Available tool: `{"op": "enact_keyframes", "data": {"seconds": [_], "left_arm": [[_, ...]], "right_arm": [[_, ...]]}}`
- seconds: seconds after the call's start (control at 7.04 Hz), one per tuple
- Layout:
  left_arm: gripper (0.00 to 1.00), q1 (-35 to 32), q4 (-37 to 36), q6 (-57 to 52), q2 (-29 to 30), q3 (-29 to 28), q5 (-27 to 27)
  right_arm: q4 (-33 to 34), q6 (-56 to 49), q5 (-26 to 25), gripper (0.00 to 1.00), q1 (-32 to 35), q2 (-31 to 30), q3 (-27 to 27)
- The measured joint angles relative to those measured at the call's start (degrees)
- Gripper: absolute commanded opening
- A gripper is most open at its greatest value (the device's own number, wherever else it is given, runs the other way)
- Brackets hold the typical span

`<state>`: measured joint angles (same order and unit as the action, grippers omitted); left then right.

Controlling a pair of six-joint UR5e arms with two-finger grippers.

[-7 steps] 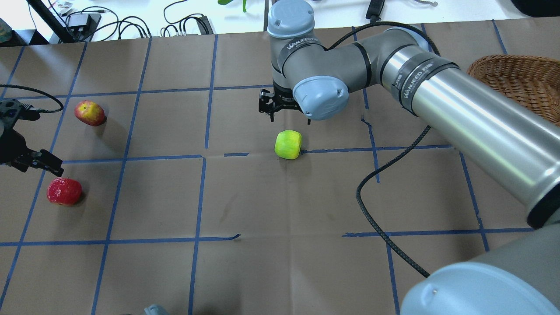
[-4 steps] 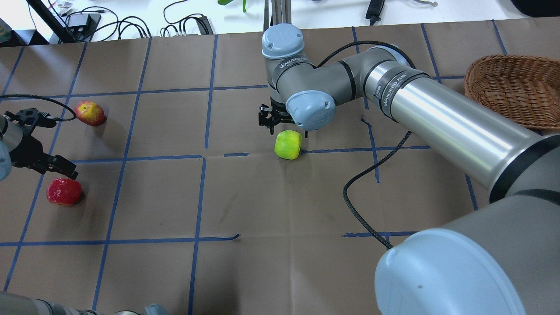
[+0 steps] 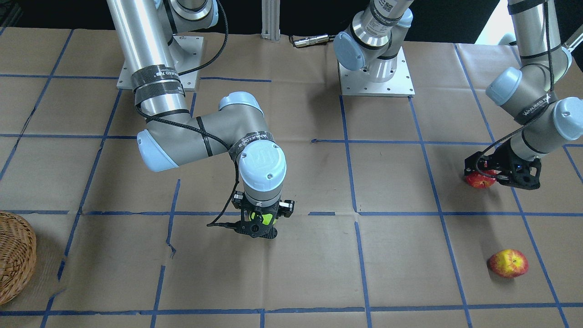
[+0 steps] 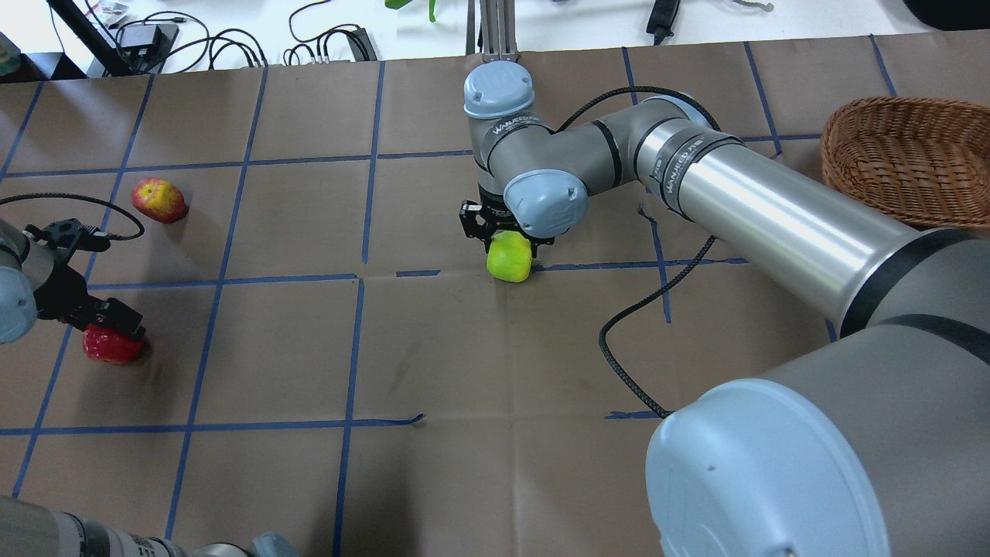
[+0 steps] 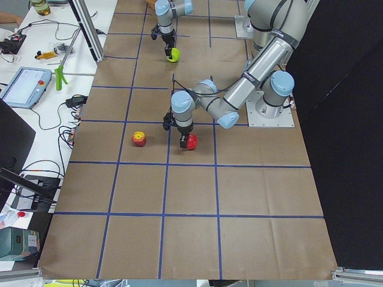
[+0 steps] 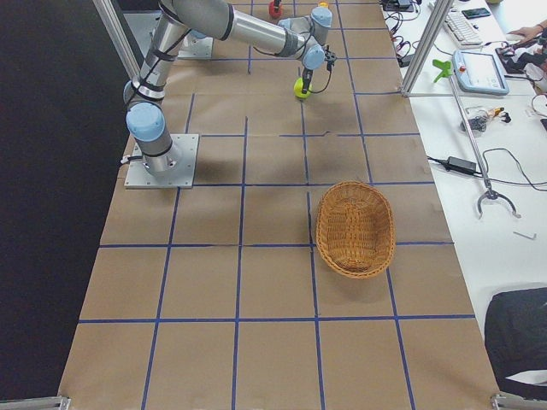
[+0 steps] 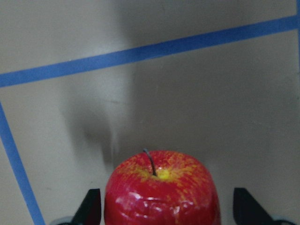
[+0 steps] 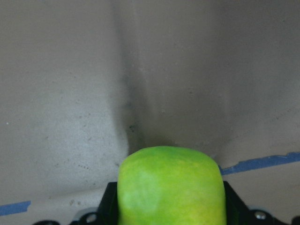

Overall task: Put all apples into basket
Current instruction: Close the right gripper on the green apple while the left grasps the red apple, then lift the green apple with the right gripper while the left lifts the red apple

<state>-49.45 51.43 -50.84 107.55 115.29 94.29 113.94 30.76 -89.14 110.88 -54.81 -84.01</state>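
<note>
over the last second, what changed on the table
Both hands came down on apples. The right hand dropped around the green apple, fingers now against its sides. The left hand lowered around the wrinkled red apple, still open. All apples, including the red-and-yellow apple, and the wicker basket stayed put.

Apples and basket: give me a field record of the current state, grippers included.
green apple: on table, mid-table, between right gripper jaws
right gripper: lowered over green apple, jaws close against both sides; grip not confirmable
red apple: on table, between left gripper jaws
left gripper: open, straddling red apple, clear gap on one side
blushed apple: on table, untouched, farther from robot than red apple
basket: empty, at robot's right end of table
apples in basket: 0 of 3
</note>
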Motion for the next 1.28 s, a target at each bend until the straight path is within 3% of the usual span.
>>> {"op": "enact_keyframes", "data": {"seconds": [0.28, 0.43, 0.85, 0.99, 1.28], "left_arm": [[0.42, 0.72, -0.62, -0.15, 0.57, 0.53, 1.84], [0.34, 0.64, -0.64, 0.87, 0.51, 0.57, 2.12], [0.3, -4.32, 1.31, 6.58, -4.21, 0.46, 1.68], [0.3, -10.19, 4.7, 12.19, -8.37, 0.2, 1.36], [0.3, -28.06, 9.9, 32.7, -12.99, -1.35, -0.89]], "right_arm": [[-0.55, -3.21, -0.59, 0.1, -1.77, -2.7, 0.9], [-2.12, -6.12, -0.76, 0.1, -5.06, -4.69, 1.46], [-6.54, -26.45, -1.16, 0.1, -22.61, -8.87, 2.21], [-6.29, -35.93, -1.81, 0.09, -28.88, -9.15, 2.39], [-5.36, -52.51, -4.09, 0.08, -40.17, -8.34, 4.35]]}}
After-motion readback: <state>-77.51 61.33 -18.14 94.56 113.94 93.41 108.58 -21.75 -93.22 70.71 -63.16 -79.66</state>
